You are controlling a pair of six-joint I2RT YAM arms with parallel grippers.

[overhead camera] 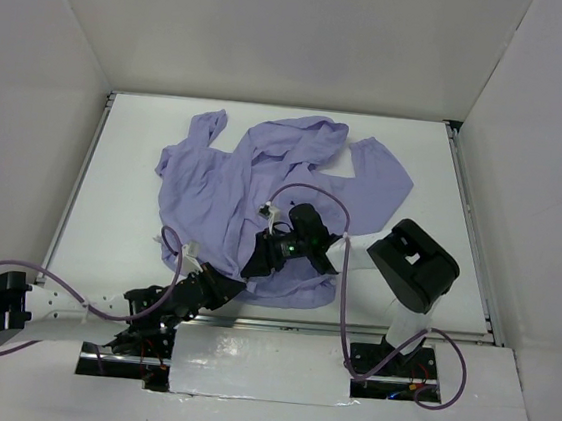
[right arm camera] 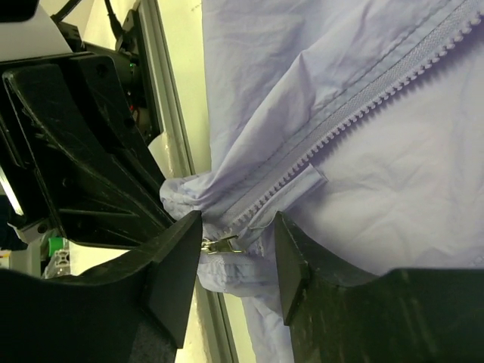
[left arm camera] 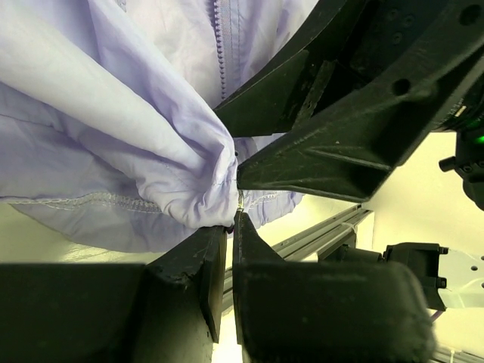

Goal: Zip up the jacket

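left gripper: clamped on the bunched hem of the thin lavender-purple hooded fabric jacket | right gripper: fingers apart, small silver metal zipper pull sitting between them | rest of jacket spreads out beyond both fingertips

Left end effector pinched nearly closed, right end effector with jaws apart, their tips almost meeting.

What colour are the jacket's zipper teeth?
Lavender zipper teeth, matching the jacket fabric; clearest in the right wrist view.
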